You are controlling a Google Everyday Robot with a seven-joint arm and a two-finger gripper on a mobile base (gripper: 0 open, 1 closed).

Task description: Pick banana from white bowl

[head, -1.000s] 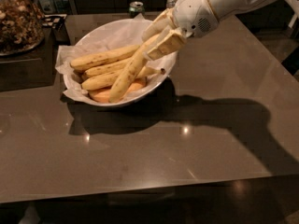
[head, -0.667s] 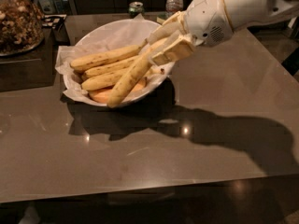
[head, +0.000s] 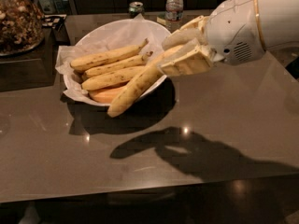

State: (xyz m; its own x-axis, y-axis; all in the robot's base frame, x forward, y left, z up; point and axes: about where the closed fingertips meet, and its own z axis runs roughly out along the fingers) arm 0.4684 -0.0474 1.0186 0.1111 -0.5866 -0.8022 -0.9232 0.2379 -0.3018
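clamping the banana (head: 133,90) by its upper end, gripper (head: 164,56) is hovering over white bowl (head: 156,28) rim; soft, light fruit, probably pivoting.

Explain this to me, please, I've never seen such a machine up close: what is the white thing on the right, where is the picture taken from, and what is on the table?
The white thing is a robot's arm, reaching in from the right. At its end sits the tool, with two pale fingers that close like tongs. They are shut on the banana, the longest one. It slants from the tool down over the front edge of the white bowl. There is only one camera, looking down across the brown table; where it is mounted does not show. Three more bananas and an orange fruit piece lie in the bowl. Behind it stand a jar of nuts, a can and a water bottle.
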